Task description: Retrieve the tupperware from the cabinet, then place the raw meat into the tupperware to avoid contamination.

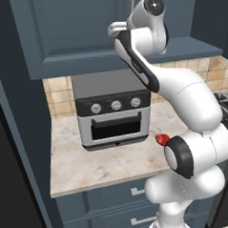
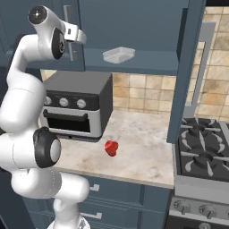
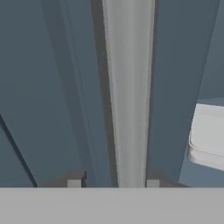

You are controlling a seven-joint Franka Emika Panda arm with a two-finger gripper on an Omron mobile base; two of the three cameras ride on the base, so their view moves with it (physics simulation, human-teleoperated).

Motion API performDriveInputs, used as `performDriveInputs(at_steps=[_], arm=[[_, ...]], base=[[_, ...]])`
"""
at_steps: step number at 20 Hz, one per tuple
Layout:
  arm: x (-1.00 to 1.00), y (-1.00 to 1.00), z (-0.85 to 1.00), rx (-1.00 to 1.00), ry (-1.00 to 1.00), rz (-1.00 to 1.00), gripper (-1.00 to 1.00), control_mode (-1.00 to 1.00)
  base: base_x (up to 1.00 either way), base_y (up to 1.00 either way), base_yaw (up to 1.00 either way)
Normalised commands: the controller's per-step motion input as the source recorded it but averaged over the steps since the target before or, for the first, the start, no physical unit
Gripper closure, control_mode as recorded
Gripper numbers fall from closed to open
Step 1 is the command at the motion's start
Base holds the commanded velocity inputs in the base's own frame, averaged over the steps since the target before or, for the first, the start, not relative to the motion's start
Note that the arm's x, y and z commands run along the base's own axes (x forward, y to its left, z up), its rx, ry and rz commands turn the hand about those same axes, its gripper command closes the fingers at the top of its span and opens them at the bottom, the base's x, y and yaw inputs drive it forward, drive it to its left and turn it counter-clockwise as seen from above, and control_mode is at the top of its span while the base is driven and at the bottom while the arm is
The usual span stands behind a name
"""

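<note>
Two fingers [image 3: 74,180]: your gripper [image 3: 113,181] straddles the silver vertical bar handle [image 3: 129,87], jaws apart; close squarely before pulling.
Tupperware: pale translucent plastic container [image 2: 118,54] waits on the dark blue-grey cabinet [image 2: 129,27] shelf.

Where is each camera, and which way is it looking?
Left base view: behind the arm's left, facing the toaster oven; the arm rises lower right.
Right base view: behind its right, facing the raw meat, tupperware; arm lower left.
Hand view: on the hand, facing the cabinet handle between the fingertips.
Both base views share oven and meat.
</note>
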Motion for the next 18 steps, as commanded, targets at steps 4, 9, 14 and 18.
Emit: performDriveInputs(at_steps=[4,9,14,18], arm=[[0.00,0.17,-0.01,0.00,0.04,-0.07,1.00,-1.00],[-0.15,0.32,0.01,-0.05,0.10,-0.07,1.00,-1.00],[-0.62,0.43,0.00,-0.09,0.13,-0.07,1.00,-1.00],[-0.83,0.51,0.00,-0.05,0.07,-0.05,1.00,-1.00]], base=[[0.00,0.00,0.00],[0.00,0.00,0.00],[0.00,0.00,0.00],[0.00,0.00,0.00]])
